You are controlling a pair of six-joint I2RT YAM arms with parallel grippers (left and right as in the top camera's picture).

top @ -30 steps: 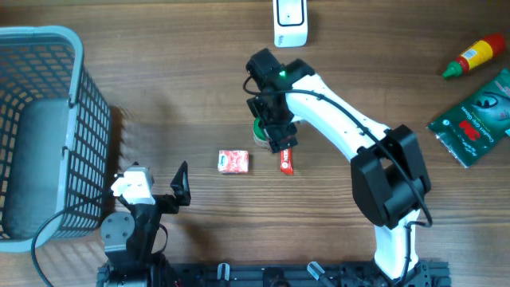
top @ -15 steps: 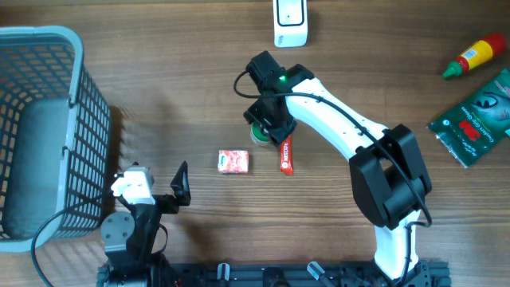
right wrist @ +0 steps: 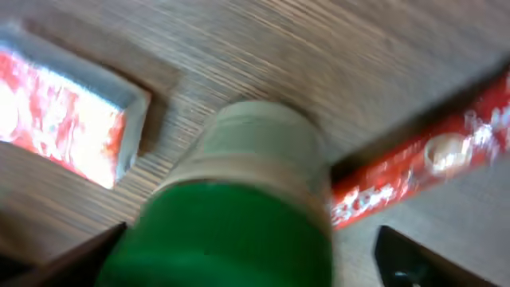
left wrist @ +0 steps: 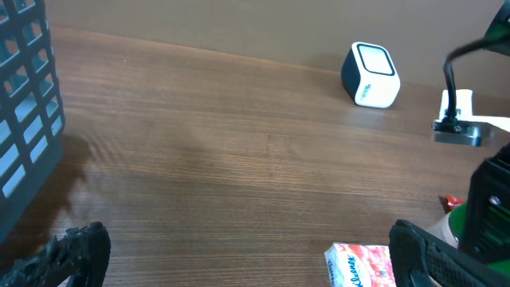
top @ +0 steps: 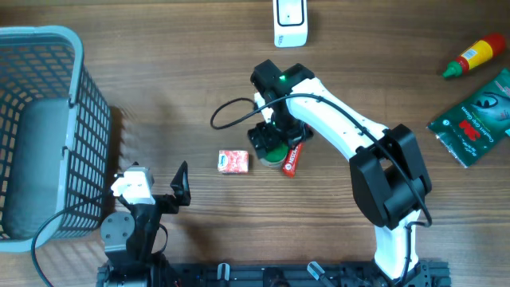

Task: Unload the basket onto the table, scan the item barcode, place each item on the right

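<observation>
My left gripper (left wrist: 249, 261) is parked well left of the scanner (top: 290, 20) and nearer me, fingers spread wide and empty, so I expect no trouble there. The red-and-white packet (top: 233, 161), left of the scanner and nearer me, lies close enough to the work to get nudged. The green-capped container (top: 275, 151), which I take to be the item to scan, sits straight toward me from the scanner, well short of it. My right gripper (right wrist: 243, 259) is down over it, fingers wide on either side; a gap shows on one side, so I judge it not gripped. Closing off-centre could tip it or squirt it out. It could also pinch the red bar (top: 292, 162), which lies against or just beside it. I cannot see a barcode, so a blind lift may show the scanner the wrong face. Against a second ago, the container has shifted away from the scanner. The bar has swung aslant, and the cable (left wrist: 449, 88) now loops out leftward.
</observation>
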